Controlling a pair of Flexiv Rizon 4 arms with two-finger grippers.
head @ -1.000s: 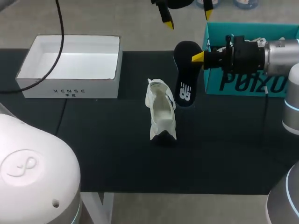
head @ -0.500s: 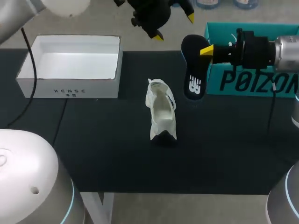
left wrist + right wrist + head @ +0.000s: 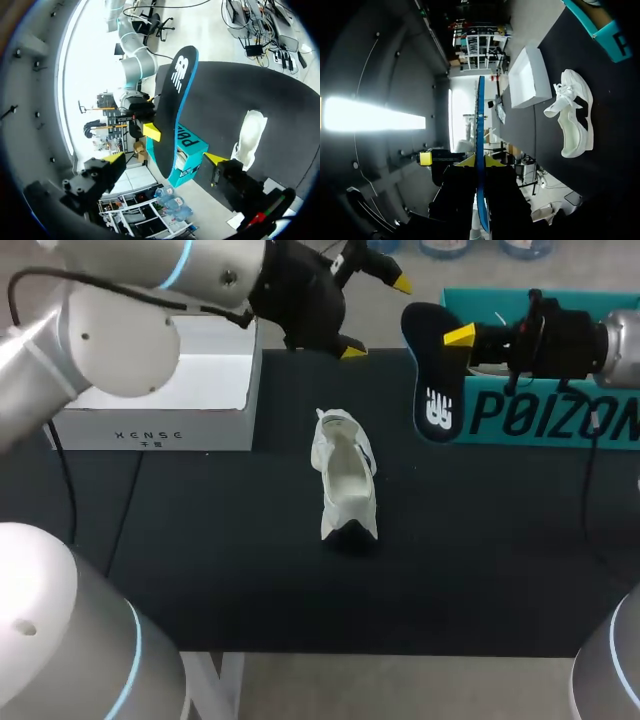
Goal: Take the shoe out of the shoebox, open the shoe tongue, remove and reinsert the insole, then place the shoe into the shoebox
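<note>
1. Dark table [image 3: 200, 570] carries a white shoebox [image 3: 150, 430] at far left, open with nothing seen inside, and a teal box [image 3: 560, 420] at far right.
2. White shoe [image 3: 345, 485] is set mid-table, well apart from both boxes, with its opening turned up and no insole seen in it.
3. Dark insole [image 3: 432, 390] is held off the table, on end, in front of the teal box's left corner.
4. Right gripper [image 3: 450, 340] is clamped on the insole's upper part, one finger on each face.
5. Left gripper [image 3: 376, 317] is spread wide with nothing held, hanging above the table's far edge between the white shoebox and the insole.
6. Step judged: insole is removed, reinsertion is due.
7. Next move, as judged: left gripper must close on the insole's upper end while the right gripper holds it up. The insole is likely being handed over to the left gripper.
</note>
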